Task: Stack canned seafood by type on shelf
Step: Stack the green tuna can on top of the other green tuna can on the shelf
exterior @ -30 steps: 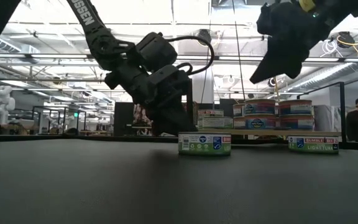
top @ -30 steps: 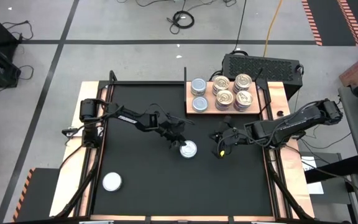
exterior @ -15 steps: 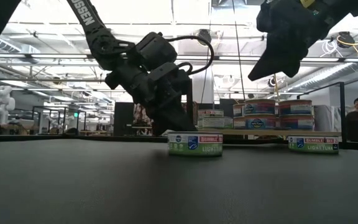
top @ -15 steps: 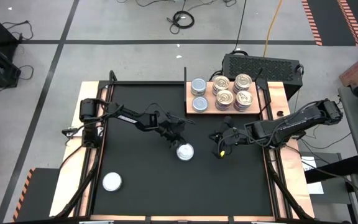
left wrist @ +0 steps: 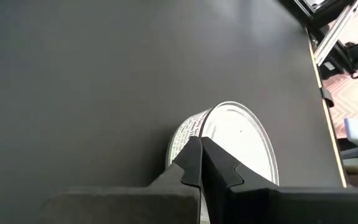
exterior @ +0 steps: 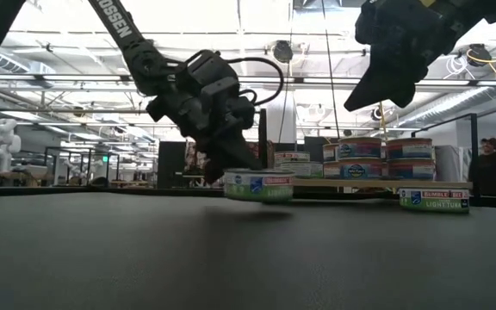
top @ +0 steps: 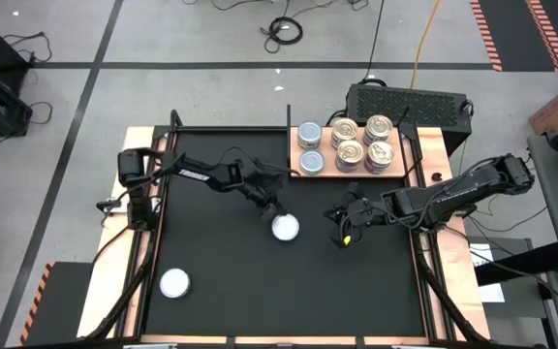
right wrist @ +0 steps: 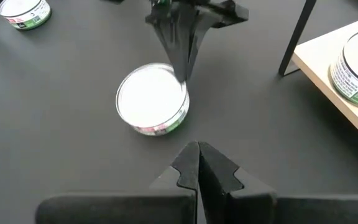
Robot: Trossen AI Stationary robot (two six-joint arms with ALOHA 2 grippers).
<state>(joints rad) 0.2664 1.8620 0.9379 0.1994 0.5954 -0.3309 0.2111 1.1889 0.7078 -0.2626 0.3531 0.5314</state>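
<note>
High view shows a round flat can (top: 285, 228) with a plain shiny white-silver top near the middle of the big black mat (top: 221, 281). The left gripper (top: 272, 215) sits at the can's edge, with its two dark fingers pressed together on the rim. In the low view this can (exterior: 258, 184) hangs a little above the mat, tipped a bit, with a green and white label and blue writing on its side. The left wrist view shows the fingertips (left wrist: 194, 163) meeting at the rim of the can (left wrist: 235, 146), and small print runs down the can's side. The right gripper (top: 338, 224) waits in the air just beside the can, with its jaws pressed together and nothing in them. The wooden shelf (top: 318, 171) lies at the far edge of the mat. On it sit two cans with silvery-blue tops (top: 309, 146) on one side and four cans with cream-gold pull-tab tops (top: 363, 142) beside them. One more white-topped can (top: 174, 283) sits alone near the front left corner of the mat, well apart from the rest.
</note>
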